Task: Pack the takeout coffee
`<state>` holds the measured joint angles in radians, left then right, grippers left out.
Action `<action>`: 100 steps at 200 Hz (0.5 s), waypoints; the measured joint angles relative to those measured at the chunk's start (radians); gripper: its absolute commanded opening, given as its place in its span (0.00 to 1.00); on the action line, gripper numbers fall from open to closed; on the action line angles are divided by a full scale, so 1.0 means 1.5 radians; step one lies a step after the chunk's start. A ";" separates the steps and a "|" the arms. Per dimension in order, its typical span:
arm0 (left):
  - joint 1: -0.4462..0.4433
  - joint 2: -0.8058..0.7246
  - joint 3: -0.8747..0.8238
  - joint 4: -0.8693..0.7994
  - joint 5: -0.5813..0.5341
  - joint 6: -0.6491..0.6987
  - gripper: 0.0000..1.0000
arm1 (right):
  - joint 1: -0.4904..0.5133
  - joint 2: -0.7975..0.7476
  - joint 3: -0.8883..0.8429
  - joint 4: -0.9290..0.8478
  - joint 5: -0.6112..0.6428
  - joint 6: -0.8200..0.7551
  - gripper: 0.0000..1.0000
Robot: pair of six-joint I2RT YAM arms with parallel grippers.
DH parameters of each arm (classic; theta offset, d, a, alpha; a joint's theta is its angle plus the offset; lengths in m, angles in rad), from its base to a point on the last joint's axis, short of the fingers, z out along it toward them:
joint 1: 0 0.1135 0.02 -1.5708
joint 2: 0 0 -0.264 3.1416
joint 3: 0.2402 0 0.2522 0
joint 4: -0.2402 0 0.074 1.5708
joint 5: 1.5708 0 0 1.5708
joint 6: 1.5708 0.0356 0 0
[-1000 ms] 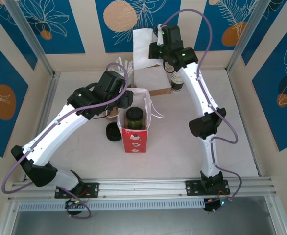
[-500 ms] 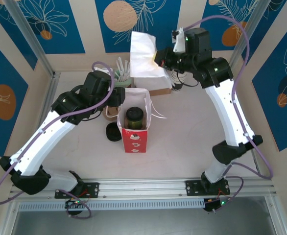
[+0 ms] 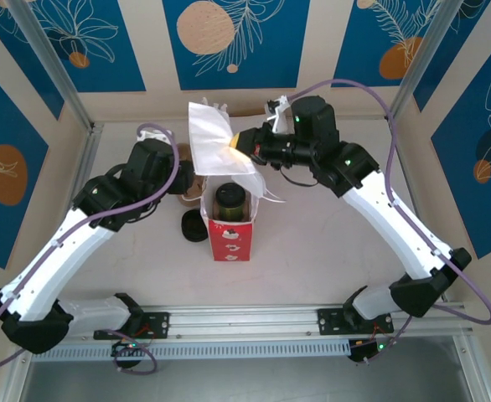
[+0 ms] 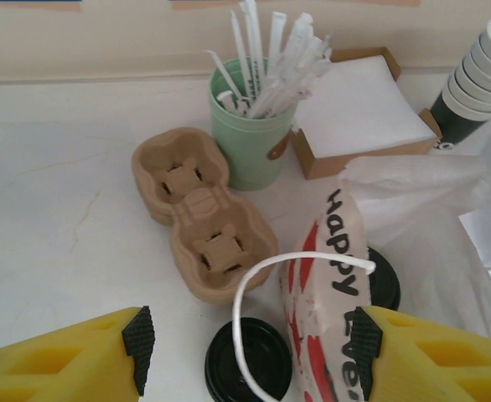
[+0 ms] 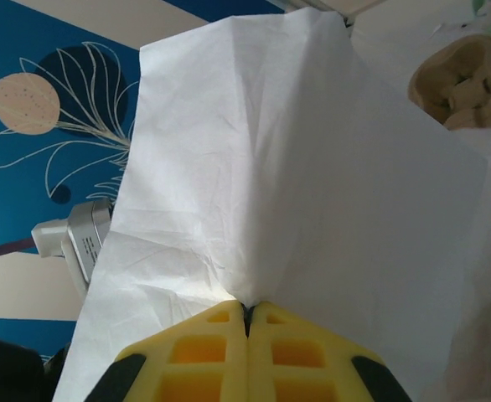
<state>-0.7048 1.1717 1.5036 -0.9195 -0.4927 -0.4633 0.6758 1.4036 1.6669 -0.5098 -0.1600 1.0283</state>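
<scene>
One takeout coffee, olive-green paper under a round black plastic lid, stands upright inside the printed red paper bag on the tabletop, so the cup itself appears packed. Beside the bag, the left end effector holds its yellow fingers apart, grasping nothing, the bag's thin white cord handle looping between them. Farther back, the right end effector, clenched on a thin, creased white paper sheet, has swung in the last second from the far napkin box to hang over the bag's mouth, suggesting the sheet goes in next.
</scene>
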 measured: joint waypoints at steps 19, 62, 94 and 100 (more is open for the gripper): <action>0.004 -0.020 -0.007 0.003 -0.011 -0.001 0.65 | 0.011 -0.017 -0.036 0.040 0.011 0.019 0.00; 0.011 -0.031 -0.019 0.010 -0.020 -0.001 0.65 | 0.027 -0.016 -0.105 0.084 0.043 0.038 0.00; 0.013 -0.029 -0.029 0.012 -0.020 -0.001 0.66 | 0.044 0.005 -0.108 0.056 0.074 0.019 0.00; 0.013 -0.029 -0.031 0.013 -0.019 -0.001 0.66 | 0.048 0.009 -0.108 0.042 0.083 0.011 0.00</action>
<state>-0.6849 1.1278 1.4574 -0.9005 -0.5217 -0.4652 0.7475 1.4178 1.5055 -0.4461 -0.0349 1.0443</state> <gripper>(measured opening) 0.655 0.049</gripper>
